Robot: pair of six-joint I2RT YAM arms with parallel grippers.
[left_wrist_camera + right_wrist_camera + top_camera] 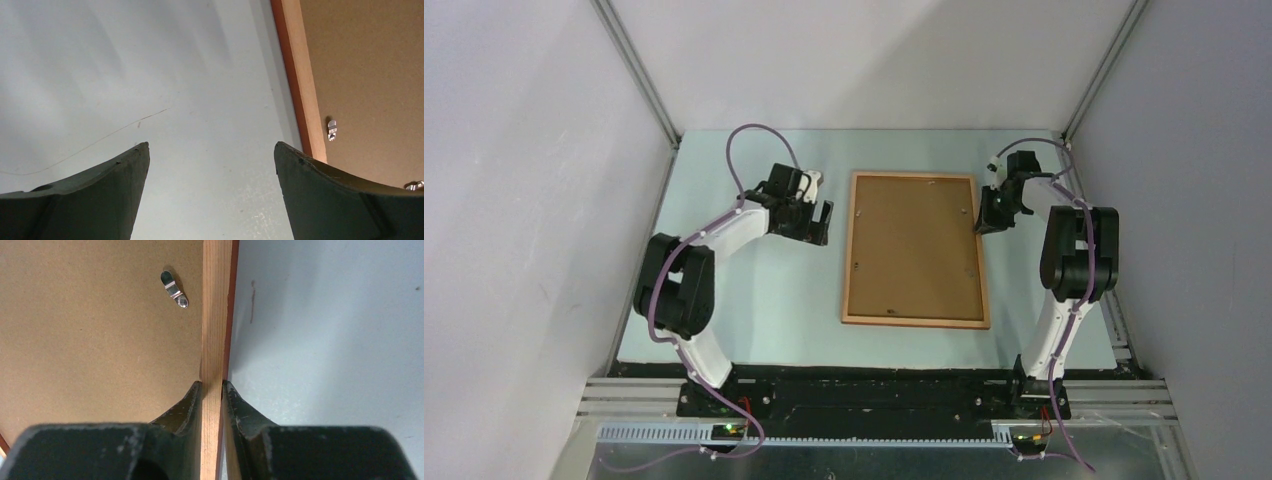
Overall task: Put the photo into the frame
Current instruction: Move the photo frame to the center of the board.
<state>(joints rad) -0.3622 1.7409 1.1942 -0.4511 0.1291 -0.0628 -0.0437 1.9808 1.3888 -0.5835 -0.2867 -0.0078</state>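
The frame (856, 250) lies face down in the middle of the table, its narrow orange-brown moulding around a flat brown backing board (914, 245). The photo is out of view. My right gripper (992, 222) is shut on the frame's right rail (216, 315), one finger on the board side and one on the outer side. A small metal clip (174, 289) sits on the board just ahead of it. My left gripper (822, 226) hovers open over bare table just left of the frame's left rail (300, 75), nothing between its fingers (120, 190).
Grey walls with metal struts enclose the pale table (754, 300) on the left, back and right. More metal clips (331, 129) dot the backing board's edges. Both arm bases stand at the near edge.
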